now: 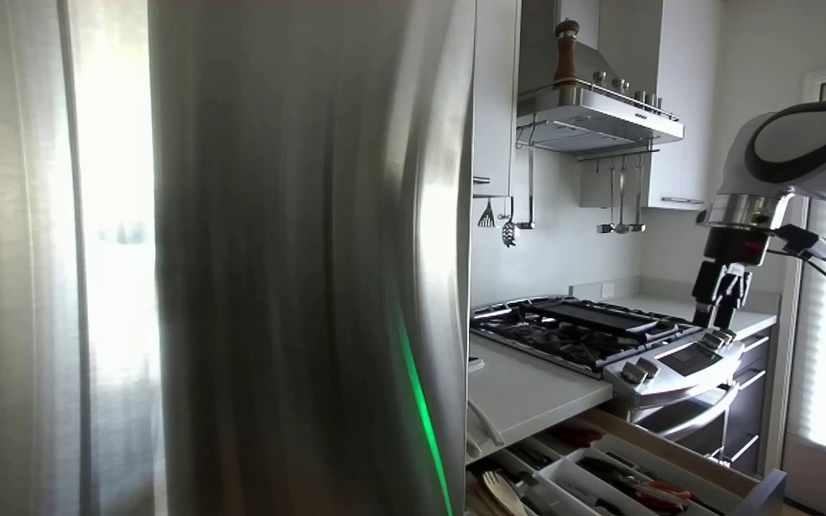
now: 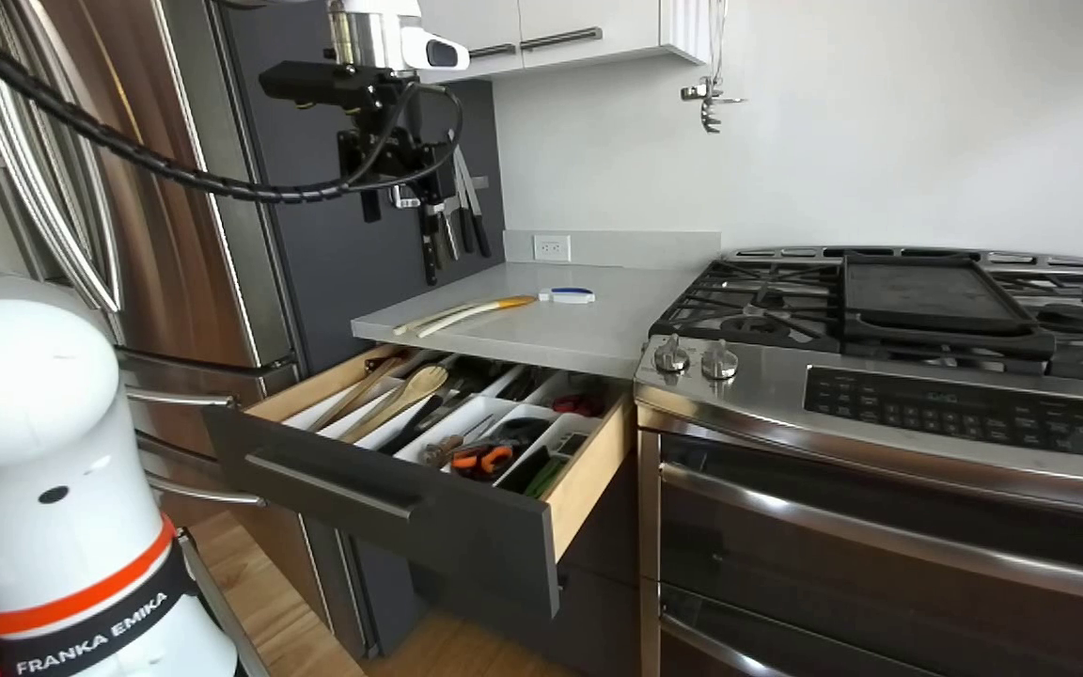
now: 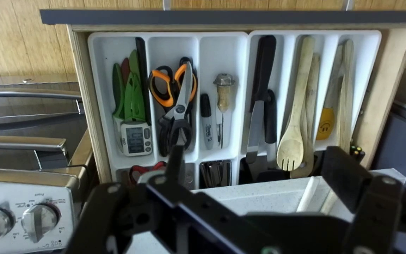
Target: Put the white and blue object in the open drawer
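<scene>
In an exterior view the object (image 2: 567, 295), white with blue on top, lies on the counter (image 2: 588, 329) just above the middle of the frame; the orange end of a long pale utensil (image 2: 452, 315) is just to its left, and whether they touch I cannot tell; lower down, left of centre, the drawer (image 2: 447, 527) stands open, and the stove (image 2: 739, 414) fills the right; the gripper (image 3: 254, 158) points down in the upper left of that frame, well apart from the object; in the wrist view it shows spread wide across the lower half, drawer and counter visible between its tips; above it, from left to right, the white trays (image 3: 220, 34) hold a timer (image 3: 136, 138) with green tools (image 3: 134, 95) higher up; scissors (image 3: 180, 107) with orange and black handles; a marker (image 3: 206, 121) beside a wooden-handled tool (image 3: 223, 93); black-handled knives (image 3: 263, 70); a wooden fork (image 3: 291, 148); a yellow-ended tool (image 3: 325, 125) with a smiling face; two knobs (image 3: 39, 220) sit at the lower left; in an exterior view the fridge (image 1: 277, 251) takes the left and middle of the frame, and the arm (image 1: 789, 158) reaches in from the right.
</scene>
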Tool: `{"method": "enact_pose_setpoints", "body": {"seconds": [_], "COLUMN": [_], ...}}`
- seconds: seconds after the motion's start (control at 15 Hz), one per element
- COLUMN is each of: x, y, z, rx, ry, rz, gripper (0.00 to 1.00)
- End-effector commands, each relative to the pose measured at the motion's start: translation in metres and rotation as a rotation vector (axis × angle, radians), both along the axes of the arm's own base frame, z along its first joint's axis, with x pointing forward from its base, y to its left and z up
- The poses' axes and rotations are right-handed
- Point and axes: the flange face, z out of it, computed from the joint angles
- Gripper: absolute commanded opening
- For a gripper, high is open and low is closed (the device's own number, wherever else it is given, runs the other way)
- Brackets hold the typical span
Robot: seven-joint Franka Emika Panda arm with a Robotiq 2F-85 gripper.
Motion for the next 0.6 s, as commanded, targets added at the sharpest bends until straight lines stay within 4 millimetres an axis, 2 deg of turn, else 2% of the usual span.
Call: {"method": "enact_pose_setpoints", "body": {"seconds": [0.0, 0.27, 0.53], "x": [0.060, 0.121, 0.193], "y": [0.056, 0.094, 0.103], "z": [-0.010, -0.025, -0.044], "rx": [0.030, 0.053, 0.141], "ry": [0.063, 0.151, 0.185], "rz": [-0.071, -0.246, -0.430], "gripper": [1.00, 1.00, 1.00]}}
